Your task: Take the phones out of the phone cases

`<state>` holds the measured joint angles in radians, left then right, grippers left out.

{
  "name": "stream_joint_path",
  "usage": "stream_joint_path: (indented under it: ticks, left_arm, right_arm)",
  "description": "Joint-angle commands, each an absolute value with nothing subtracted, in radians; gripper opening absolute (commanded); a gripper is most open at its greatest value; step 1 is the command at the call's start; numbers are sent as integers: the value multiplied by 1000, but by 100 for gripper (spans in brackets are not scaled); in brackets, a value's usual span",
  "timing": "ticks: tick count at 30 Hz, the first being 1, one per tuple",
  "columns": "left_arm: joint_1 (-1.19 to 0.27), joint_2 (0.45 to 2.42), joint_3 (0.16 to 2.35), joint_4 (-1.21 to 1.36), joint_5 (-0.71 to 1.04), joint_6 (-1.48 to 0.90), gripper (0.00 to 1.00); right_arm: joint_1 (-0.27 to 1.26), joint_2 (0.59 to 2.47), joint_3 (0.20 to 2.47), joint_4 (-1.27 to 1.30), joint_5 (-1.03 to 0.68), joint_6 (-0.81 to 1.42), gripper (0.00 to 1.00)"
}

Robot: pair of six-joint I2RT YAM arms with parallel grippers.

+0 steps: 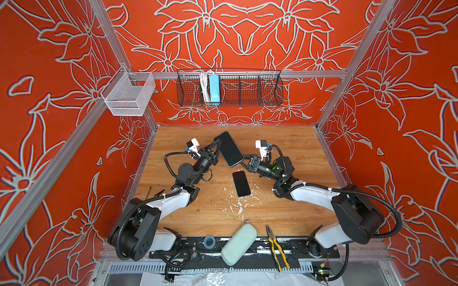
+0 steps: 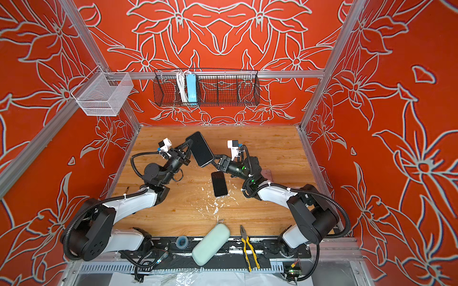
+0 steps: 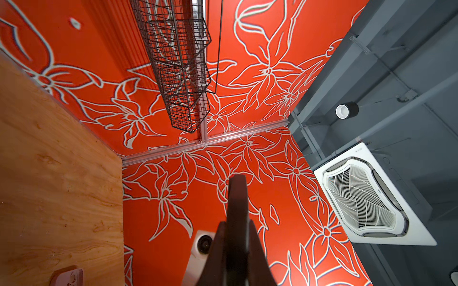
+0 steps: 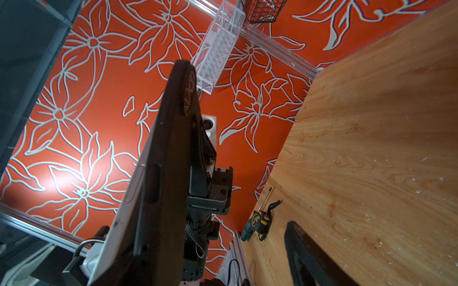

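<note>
My left gripper (image 1: 217, 143) is clamped on the phone case (image 4: 173, 138), phone (image 1: 229, 148) still seated, raised above the table (image 1: 292, 148); my right gripper (image 1: 244, 160) gapes empty at its near corner, so I'd pinch only the silver rim and peel gently.

In both top views you look steeply down from high above the near edge onto the whole table (image 1: 272, 213). Your left wrist camera tilts up toward the far right corner, sharing the black wire basket (image 3: 183, 74) with them; your right wrist camera, close against the phone case (image 4: 171, 148), faces left toward the white mesh basket (image 4: 218, 49).
</note>
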<state>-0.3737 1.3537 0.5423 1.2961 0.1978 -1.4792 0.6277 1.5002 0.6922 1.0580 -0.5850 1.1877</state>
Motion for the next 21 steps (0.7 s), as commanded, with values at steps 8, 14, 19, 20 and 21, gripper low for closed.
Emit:
stream_joint_path:
  ticks: [8,14,19,20,21]
  left_arm:
    - [-377,1406,608,1339,204,-1445,0]
    - [-377,1423,610,1342,208,-1450,0]
    - [-377,1414,590,1339,205,-1447,0]
    - [-377,1409,585,1338,205,-1445,0]
    - [-377,1405,580,1336,203,-1444,0]
  right_arm:
    - [643,1400,668,1062,-615,1148,85]
    - [643,1381,646,1061,-603,1139,79]
    - [641,1373,660,1039,-604,1121,70]
    - [641,1373,664,1037,-609,1117,66]
    - [641,1373,668,1036,-611,1117,62]
